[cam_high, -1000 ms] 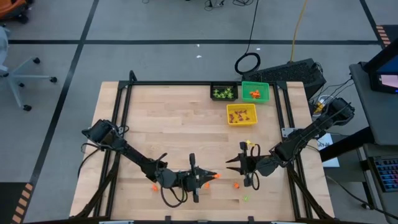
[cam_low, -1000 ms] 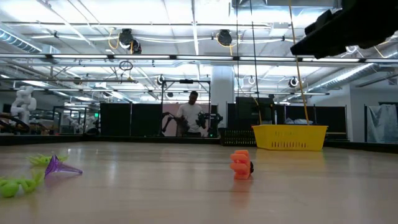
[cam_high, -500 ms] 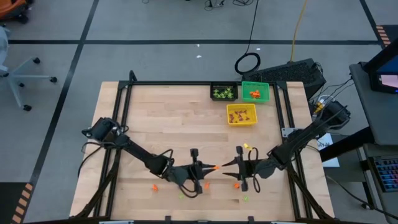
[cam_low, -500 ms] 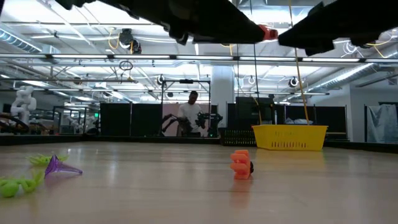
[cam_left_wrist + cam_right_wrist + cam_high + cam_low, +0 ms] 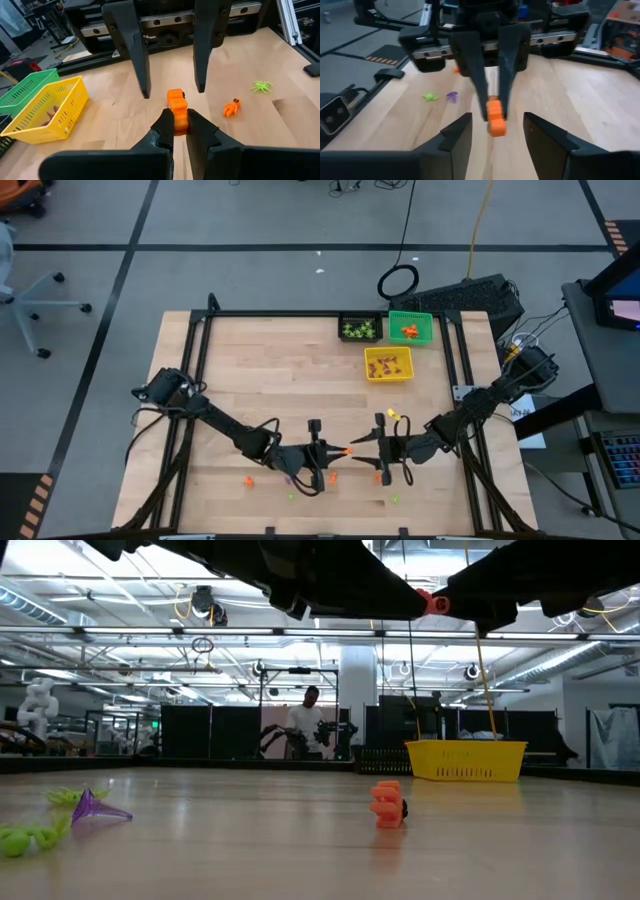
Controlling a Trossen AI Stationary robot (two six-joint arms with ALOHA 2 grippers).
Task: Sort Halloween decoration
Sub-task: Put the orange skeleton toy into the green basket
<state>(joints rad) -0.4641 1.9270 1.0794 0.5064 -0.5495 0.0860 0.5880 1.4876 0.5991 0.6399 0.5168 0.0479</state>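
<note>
Wooden table under a steel frame, workshop floor around it. Landmark: yellow bin, standing with a green bin and a black bin at the table's far edge.

Well toward the near edge from the yellow bin, both arms reach low and nearly flat over the wood and meet tip to tip. Left gripper: jaws pinched on an orange trinket, held clear of the table. Right gripper: jaws spread wide on either side of that trinket, gripping nothing.

Reads as a hand-over in mid-air. To do it well: centre the right jaws on the free end of the trinket, close fully before the left lets go, keep both wrists level.

Loose pieces lie on the wood further from the yellow bin: another orange piece, a purple one, a light-green spider. Sorted pieces already sit in all three bins.
</note>
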